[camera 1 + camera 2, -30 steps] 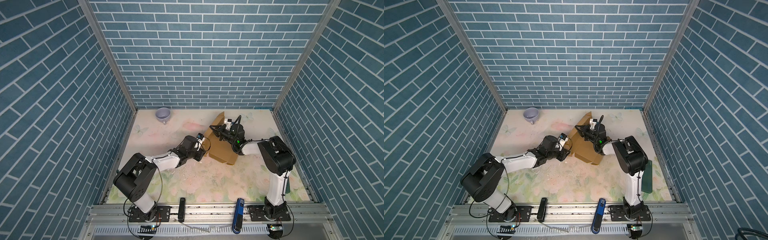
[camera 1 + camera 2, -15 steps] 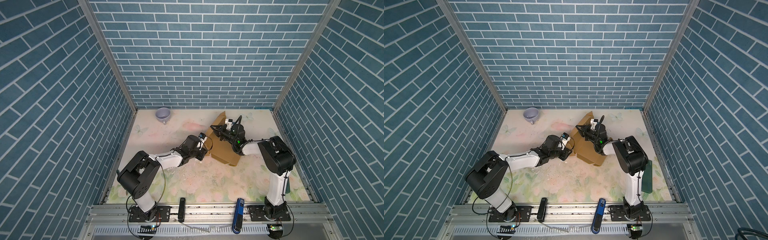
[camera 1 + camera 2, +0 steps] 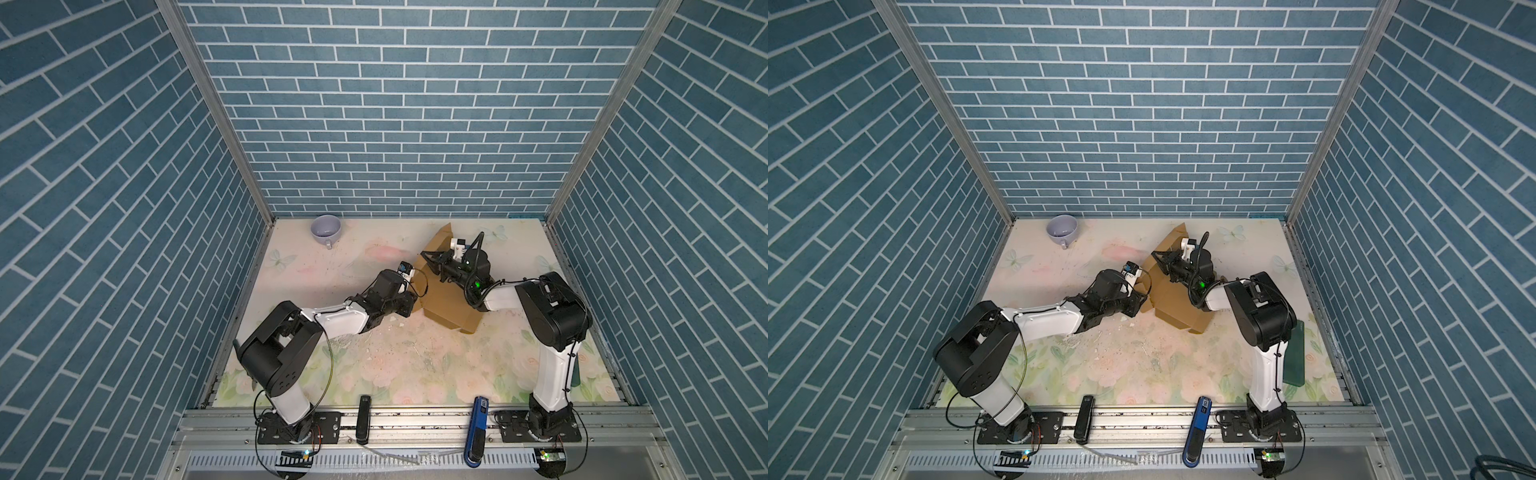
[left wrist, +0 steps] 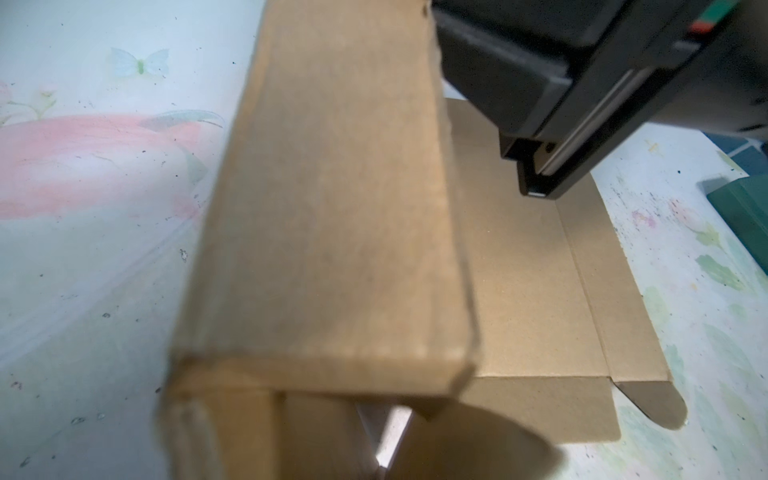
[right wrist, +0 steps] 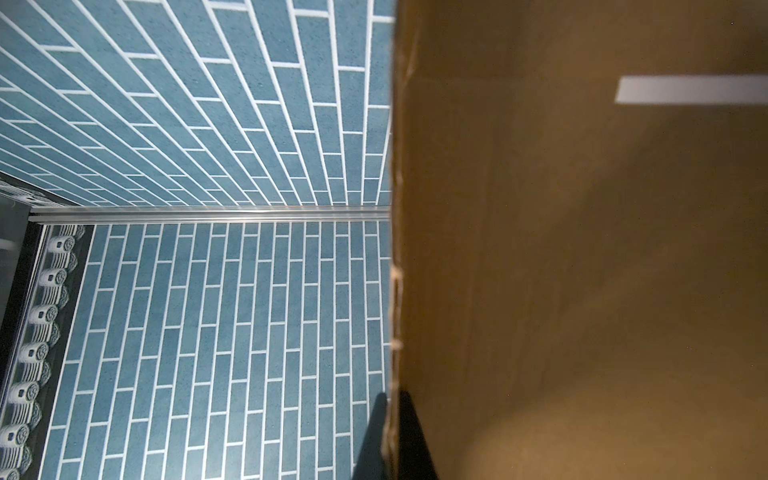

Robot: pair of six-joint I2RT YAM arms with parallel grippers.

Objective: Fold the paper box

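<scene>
The paper box point(image 3: 449, 303) point(image 3: 1177, 305) is a tan cardboard blank lying partly folded right of the table's middle, with flaps raised on its left and far sides. My right gripper point(image 3: 432, 261) point(image 3: 1163, 258) is shut on the edge of the raised far flap; in the right wrist view its dark fingers point(image 5: 409, 440) pinch the cardboard point(image 5: 582, 249). My left gripper point(image 3: 415, 298) point(image 3: 1144, 300) is at the box's left flap. In the left wrist view the folded flap point(image 4: 332, 208) covers the jaws, so their state is hidden, and the flat base panel point(image 4: 532, 291) lies beyond.
A lilac cup point(image 3: 326, 228) point(image 3: 1062, 229) stands at the back left. A dark green pad point(image 3: 1293, 357) point(image 4: 744, 216) lies by the right wall. A black tool point(image 3: 364, 419) and a blue tool point(image 3: 478, 428) rest on the front rail. Tiled walls enclose three sides.
The left arm's shoulder and elbow have shifted right, and its gripper stays pressed at the box's left flap. The right gripper keeps its hold on the far flap.
</scene>
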